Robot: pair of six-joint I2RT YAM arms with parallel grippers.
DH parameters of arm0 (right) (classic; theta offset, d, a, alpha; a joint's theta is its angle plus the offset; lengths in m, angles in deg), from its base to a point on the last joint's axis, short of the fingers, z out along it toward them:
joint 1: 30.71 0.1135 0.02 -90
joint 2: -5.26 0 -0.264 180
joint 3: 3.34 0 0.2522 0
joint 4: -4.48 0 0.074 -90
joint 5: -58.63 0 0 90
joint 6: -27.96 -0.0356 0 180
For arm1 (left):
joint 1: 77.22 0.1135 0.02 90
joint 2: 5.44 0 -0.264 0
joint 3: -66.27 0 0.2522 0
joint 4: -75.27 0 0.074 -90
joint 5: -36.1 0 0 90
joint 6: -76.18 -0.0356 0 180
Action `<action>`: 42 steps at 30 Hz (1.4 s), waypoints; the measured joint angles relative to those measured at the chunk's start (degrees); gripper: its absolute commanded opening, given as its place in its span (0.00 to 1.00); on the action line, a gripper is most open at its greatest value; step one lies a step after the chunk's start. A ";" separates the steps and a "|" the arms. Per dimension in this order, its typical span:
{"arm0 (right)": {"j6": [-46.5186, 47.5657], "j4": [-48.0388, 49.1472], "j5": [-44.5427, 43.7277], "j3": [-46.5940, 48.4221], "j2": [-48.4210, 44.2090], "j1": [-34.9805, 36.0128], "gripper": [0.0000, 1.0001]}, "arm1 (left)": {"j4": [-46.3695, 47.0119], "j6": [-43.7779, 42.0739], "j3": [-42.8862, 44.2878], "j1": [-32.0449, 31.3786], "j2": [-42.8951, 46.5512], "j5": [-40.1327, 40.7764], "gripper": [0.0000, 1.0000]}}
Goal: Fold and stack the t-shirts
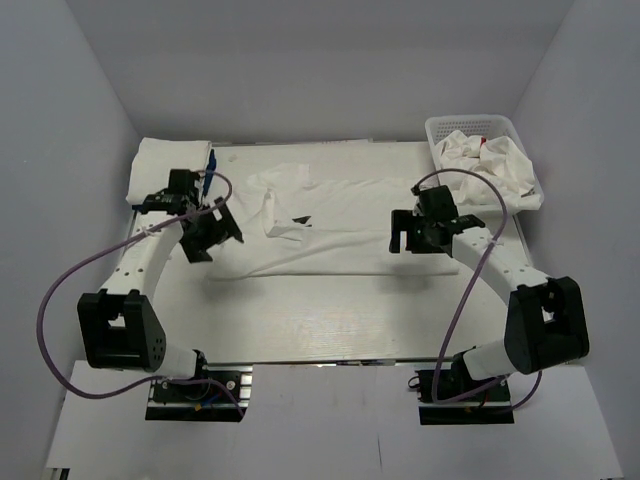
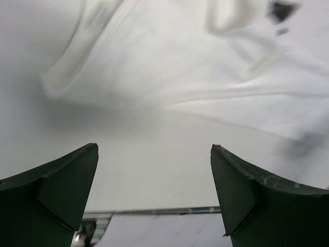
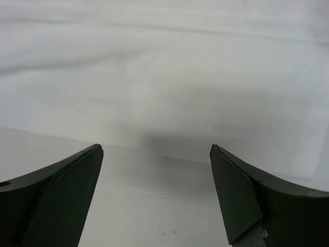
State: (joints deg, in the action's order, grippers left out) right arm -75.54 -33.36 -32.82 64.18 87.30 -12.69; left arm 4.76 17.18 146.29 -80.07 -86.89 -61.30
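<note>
Seen from above, both arms reach from the near edge over a white tabletop (image 1: 300, 320). The left gripper (image 1: 207, 238) and the right gripper (image 1: 404, 236) are each spread wide and hold nothing. They hang over the left and right ends of a white t-shirt (image 1: 340, 215) that lies spread across the middle of the tabletop, partly folded lengthwise.

In both wrist views the dark fingers frame the shirt's near edge, with bare tabletop just in front of it. The step appears to be the next fold. To do it well, each gripper should likely come down on that near edge, pinch only the cloth layers meant to move, and lift level with the other so the fold stays straight.

Bunched cloth and a small black label (image 1: 300, 220) sit left of centre and may need smoothing. A purple cable (image 1: 225, 185) loops close above the left gripper.

Far left lies a pile of folded white shirts (image 1: 165, 165), with a sliver of blue cloth (image 1: 211, 163) at its right edge. Far right, a white mesh basket (image 1: 445, 127) holds crumpled white shirts (image 1: 495, 165), one with a red print (image 1: 484, 143).
</note>
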 measured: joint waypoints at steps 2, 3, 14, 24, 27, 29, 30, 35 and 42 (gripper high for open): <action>-0.59 1.29 -0.81 0.90 -1.33 -0.04 0.90 | 3.15 -0.98 4.13 -0.13 -0.96 -2.62 1.00; -1.16 2.23 -1.07 0.90 -1.95 -0.07 0.90 | 4.74 -1.29 5.81 -0.35 -2.38 -4.04 1.00; -5.14 7.78 -3.76 0.98 -5.77 -0.44 0.90 | 14.38 -1.29 21.35 -8.92 -31.12 -10.54 1.00; -5.40 6.25 -8.59 2.10 -5.75 -0.79 0.90 | 12.35 -1.18 33.11 -13.09 -44.41 -8.52 0.55; -5.40 5.99 -8.96 2.10 -5.75 -0.81 0.90 | 11.52 -1.33 33.33 -13.14 -44.46 -7.72 0.18; -5.40 5.88 -8.92 2.21 -5.73 -0.81 0.90 | 11.08 -1.33 34.01 -13.14 -44.46 -7.45 0.09; -5.46 5.79 -8.92 2.29 -5.70 -0.83 0.90 | 10.67 -1.66 34.80 -13.25 -44.48 -7.39 0.07; -5.62 5.62 -8.90 2.40 -5.46 -0.94 0.90 | 8.00 -3.17 41.97 -13.57 -45.77 -6.97 0.10; -5.64 4.42 -9.62 2.40 -4.61 -1.07 0.90 | -0.76 -9.42 62.40 -14.58 -58.34 -6.84 0.29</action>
State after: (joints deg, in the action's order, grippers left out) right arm -81.18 -28.94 -42.44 66.58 82.69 -13.76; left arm 3.99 7.76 208.69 -94.65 -145.22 -68.14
